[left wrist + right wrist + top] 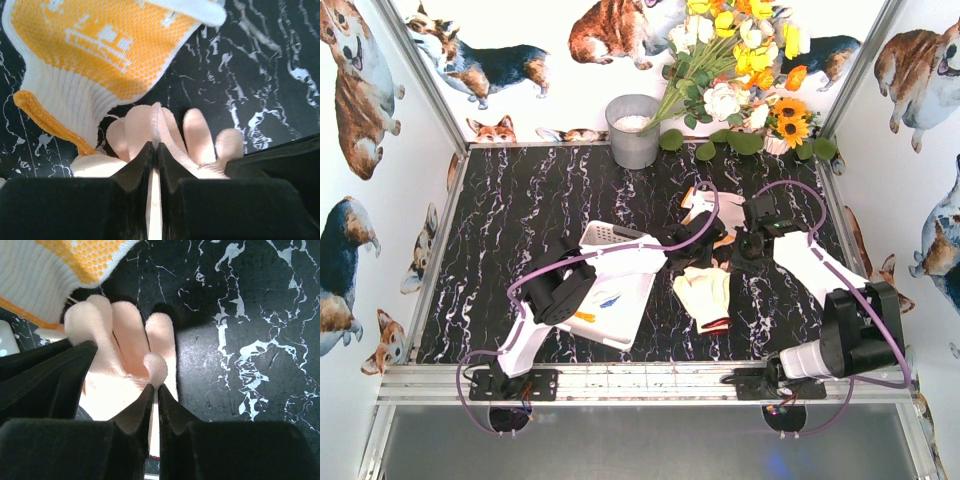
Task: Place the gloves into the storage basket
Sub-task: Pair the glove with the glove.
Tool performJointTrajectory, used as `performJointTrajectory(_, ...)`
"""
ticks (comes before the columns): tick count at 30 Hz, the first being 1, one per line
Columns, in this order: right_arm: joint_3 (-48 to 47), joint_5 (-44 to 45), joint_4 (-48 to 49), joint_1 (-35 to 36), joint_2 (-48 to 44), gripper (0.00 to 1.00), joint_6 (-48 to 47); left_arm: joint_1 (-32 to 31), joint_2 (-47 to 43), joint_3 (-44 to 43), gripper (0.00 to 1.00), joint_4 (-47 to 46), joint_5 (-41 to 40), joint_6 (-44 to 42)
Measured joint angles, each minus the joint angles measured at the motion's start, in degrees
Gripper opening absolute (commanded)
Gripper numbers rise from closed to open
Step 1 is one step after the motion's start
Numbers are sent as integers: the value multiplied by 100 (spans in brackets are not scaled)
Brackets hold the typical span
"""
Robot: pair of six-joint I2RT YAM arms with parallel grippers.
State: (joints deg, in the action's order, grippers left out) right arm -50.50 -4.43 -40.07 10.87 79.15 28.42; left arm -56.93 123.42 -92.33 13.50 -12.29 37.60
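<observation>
1. The cream glove (200, 140) lies on the black marble table (520, 220), to the right of the storage basket (601, 235) and not yet inside it.
2. It is a soft and light knit. I expect that it will fold and hang down when it is lifted, and that the fabric will not slip easily.
3. A small pinch is enough to carry it. A hold on the palm or the cuff seems better than one on a fingertip, because then less of the glove hangs down to catch on the basket rim.
4. The left gripper (155, 147) has its jaws pressed together on a raised fold of this glove, near the base of its fingers.
5. The right gripper (156, 387) pinches one fingertip, perhaps the thumb. It seems to be the same glove, but I cannot tell this for sure.
6. The orange-dotted glove (100, 50) lies just beside it. Its orange cuff touches the cream one, so it could be dragged along.
7. A pale glove (705, 297) with a red cuff lies on the table, nearer to the arm bases.
</observation>
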Motion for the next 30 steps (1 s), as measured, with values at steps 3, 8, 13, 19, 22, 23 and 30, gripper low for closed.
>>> performJointTrajectory(3,0,20,-7,-2,83,22,-11,4,52,2,35,111,-33,-33)
performJointTrajectory(8,-2,20,-146,-7,-31,49,-52,15,-76,238,50,-15,-37,-61)
performJointTrajectory(13,-4,-72,-658,-7,-573,55,-74,15,-636,675,52,-83,87,-59)
performJointTrajectory(19,411,-656,-1058,-7,-1300,54,133,15,-1353,1180,50,-420,463,70)
performJointTrajectory(22,883,-953,-1121,-4,-1558,50,251,11,-1464,1421,50,-570,614,173)
performJointTrajectory(23,1038,-1051,-1143,-4,-1620,48,299,4,-1471,1495,50,-605,656,216)
performJointTrajectory(30,1475,-1467,-1097,24,-1578,37,411,-11,-1471,1716,50,-671,879,332)
